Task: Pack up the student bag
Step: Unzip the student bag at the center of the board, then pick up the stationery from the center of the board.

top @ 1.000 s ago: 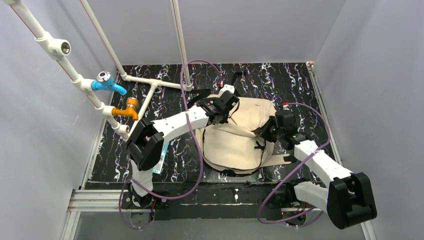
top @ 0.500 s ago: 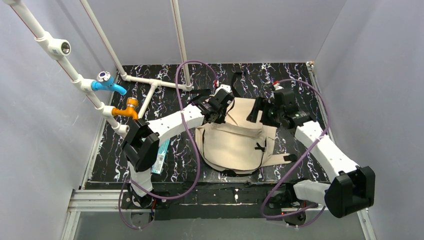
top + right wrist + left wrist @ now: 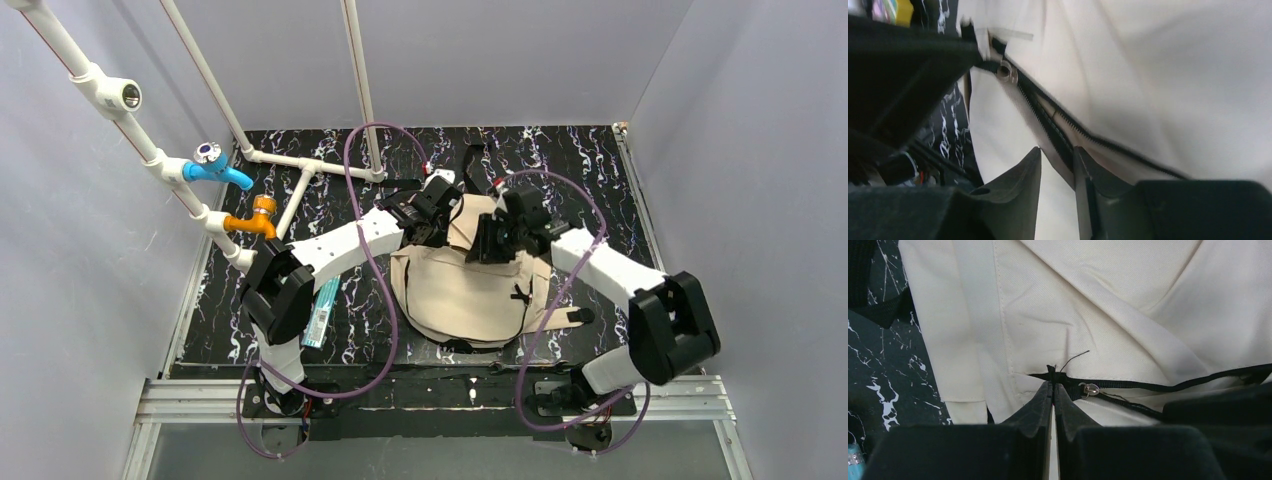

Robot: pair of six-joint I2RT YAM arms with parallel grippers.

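The beige student bag [image 3: 465, 290] lies flat on the black marbled table [image 3: 580, 160]. My left gripper [image 3: 437, 213] is at the bag's top left corner. In the left wrist view it [image 3: 1052, 385] is shut on the black end of the zipper tape, with the silver zipper slider [image 3: 1091, 389] just to its right. My right gripper [image 3: 487, 243] is over the bag's top edge, close beside the left one. In the right wrist view it [image 3: 1057, 152] is narrowly open, with the black zipper edge [image 3: 1048, 122] running between its fingers. The slider [image 3: 1007, 71] is further along.
White pipes with a blue tap [image 3: 215, 168] and an orange tap [image 3: 255, 220] stand at the left. A teal packet [image 3: 322, 312] lies by the left arm. Purple cables loop over both arms. Black straps [image 3: 472, 160] trail behind the bag. Grey walls close three sides.
My right arm has swung left from the bag's right side to its top edge beside the left gripper. The bag's raised top has dropped flat. The left gripper moved slightly left.
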